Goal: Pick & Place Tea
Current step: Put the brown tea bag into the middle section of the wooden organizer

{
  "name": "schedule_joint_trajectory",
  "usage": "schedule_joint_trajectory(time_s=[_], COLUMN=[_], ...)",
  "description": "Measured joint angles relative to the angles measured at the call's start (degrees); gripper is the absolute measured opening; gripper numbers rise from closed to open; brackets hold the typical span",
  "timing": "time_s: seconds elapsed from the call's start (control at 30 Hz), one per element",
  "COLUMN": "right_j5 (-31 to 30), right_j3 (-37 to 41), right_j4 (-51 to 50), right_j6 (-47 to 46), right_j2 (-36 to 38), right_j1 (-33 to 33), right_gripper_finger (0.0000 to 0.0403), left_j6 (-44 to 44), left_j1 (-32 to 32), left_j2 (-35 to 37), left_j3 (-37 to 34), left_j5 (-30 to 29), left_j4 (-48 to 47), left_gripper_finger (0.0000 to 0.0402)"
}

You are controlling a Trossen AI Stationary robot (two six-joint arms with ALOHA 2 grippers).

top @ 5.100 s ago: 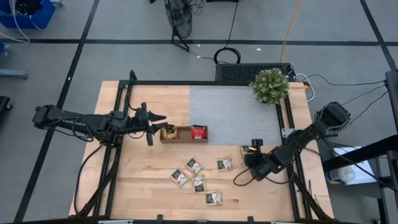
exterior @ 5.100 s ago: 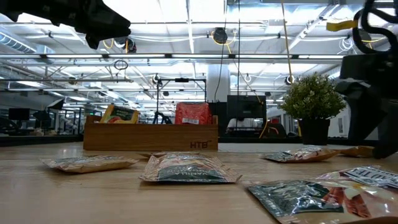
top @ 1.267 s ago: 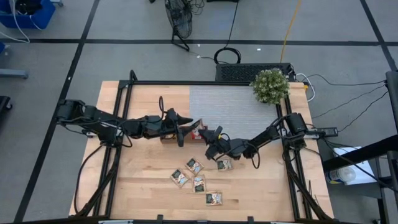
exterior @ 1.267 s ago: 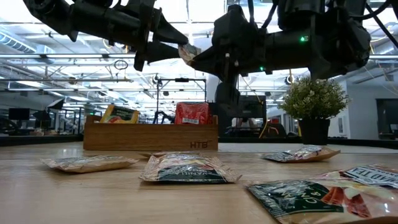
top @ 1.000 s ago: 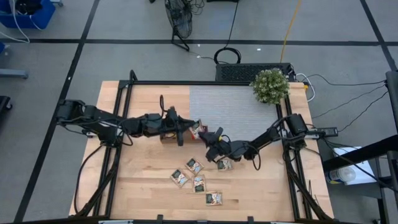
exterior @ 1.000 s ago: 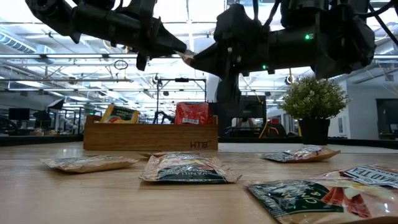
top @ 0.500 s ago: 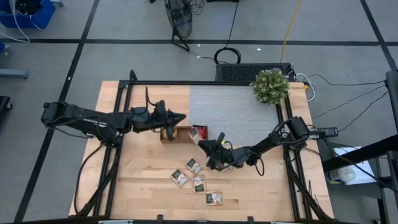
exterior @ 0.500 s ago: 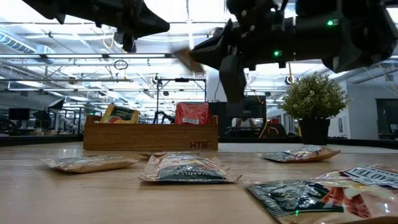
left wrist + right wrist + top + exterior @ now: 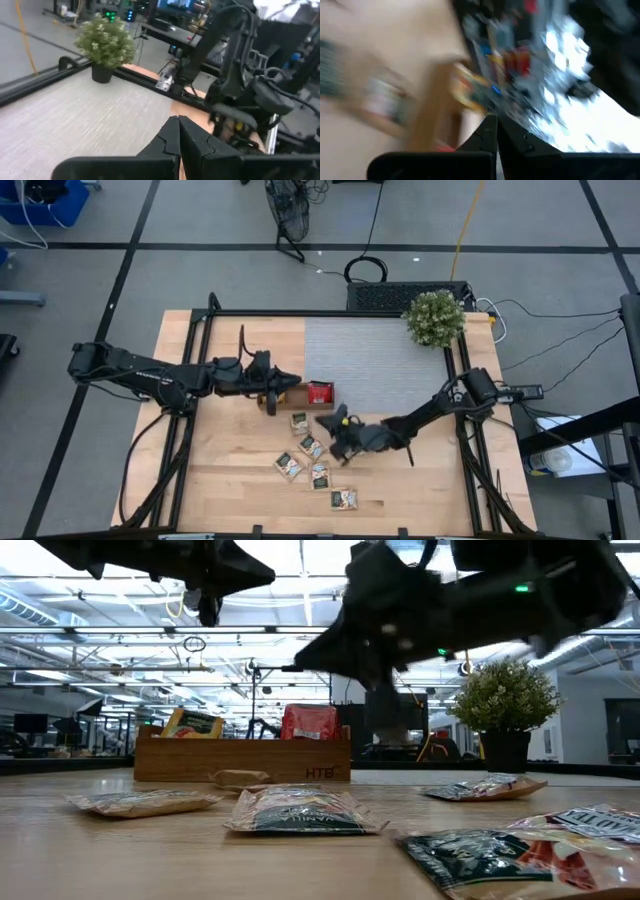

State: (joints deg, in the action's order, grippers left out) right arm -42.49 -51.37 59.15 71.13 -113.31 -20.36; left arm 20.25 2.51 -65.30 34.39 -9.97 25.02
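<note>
Wooden desk below me: my left pincer (image 9: 291,380) is closed and empty over the tray (image 9: 296,394); my right pincer (image 9: 336,420), closed and empty, hangs above the loose tea sachets (image 9: 318,474).

Bright, even light — right wrist view motion-blurred.

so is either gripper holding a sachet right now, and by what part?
Nothing held. The left gripper is shut empty above the tray; the right gripper is shut empty too. A sachet lies loose on the table beside the tray.
</note>
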Motion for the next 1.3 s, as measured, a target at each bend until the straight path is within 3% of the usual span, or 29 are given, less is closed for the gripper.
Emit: schedule_joint_trajectory(time_s=[0.07, 0.17, 0.23, 0.37, 0.6, 0.73, 1.03, 1.3], right_j5=[7.47, 26.85, 34.76, 34.98, 35.41, 35.40, 36.76, 37.93], right_j3=[-0.76, -5.43, -9.01, -13.19, -16.86, -16.81, -16.70, -16.70], right_j4=[-10.48, -33.65, -42.40, -44.85, -43.76, -43.07, -37.23, -38.45], right_j6=[-7.51, -25.02, -33.64, -37.31, -45.54, -48.25, -49.26, -50.88], right_j2=[1.47, 4.15, 4.09, 4.21, 2.80, -0.13, -4.78, -4.93], right_j1=[-1.36, -0.88, 0.78, 3.17, 6.85, 8.77, 10.14, 12.09], right_gripper_finger=[0.0000, 0.0000, 0.0000, 0.0024, 0.0157, 0.0204, 0.0196, 0.0176], left_j6=[-2.28, -4.02, -4.91, -5.12, -4.44, -3.65, -4.57, -4.61], left_j1=[0.35, 0.41, 0.41, 0.29, 0.15, 0.23, 0.17, 0.15], left_j2=[0.00, 0.00, 0.00, -0.02, -0.04, -0.04, -0.04, -0.04], left_j3=[0.00, 0.00, 0.00, 0.00, 0.00, 0.00, 0.00, 0.00], left_j5=[-0.05, -0.07, -0.09, -0.65, -0.99, -0.99, -1.03, -1.06], left_j4=[-0.29, -1.23, -2.77, -4.47, -7.02, -7.19, -7.26, -7.24], left_gripper_finger=[0.0013, 0.0030, 0.0040, 0.0058, 0.0071, 0.0071, 0.0072, 0.0072])
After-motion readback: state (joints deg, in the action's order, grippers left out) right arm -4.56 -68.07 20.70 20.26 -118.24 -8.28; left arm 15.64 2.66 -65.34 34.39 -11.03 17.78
